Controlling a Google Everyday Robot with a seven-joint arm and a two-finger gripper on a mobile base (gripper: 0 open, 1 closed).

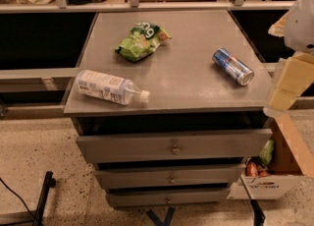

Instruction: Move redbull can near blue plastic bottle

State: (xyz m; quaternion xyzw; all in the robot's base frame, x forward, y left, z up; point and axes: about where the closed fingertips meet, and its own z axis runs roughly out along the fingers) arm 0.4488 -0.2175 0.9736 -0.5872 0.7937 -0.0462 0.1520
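The redbull can point(233, 67) lies on its side on the right part of the grey cabinet top point(196, 92), silver top pointing to the front right. The blue plastic bottle point(109, 87) lies on its side near the front left edge, white cap pointing right. The can and bottle are far apart, about a bottle's length and a half. My gripper point(288, 85), cream coloured, hangs at the right edge of the view, just off the cabinet's right front corner, to the right of the can and not touching it. It holds nothing that I can see.
A green snack bag point(142, 40) lies at the back middle of the top. The cabinet has three drawers point(171, 149) below, slightly open. A cardboard box point(274, 176) with items stands on the floor at the right. A railing and shelves run behind.
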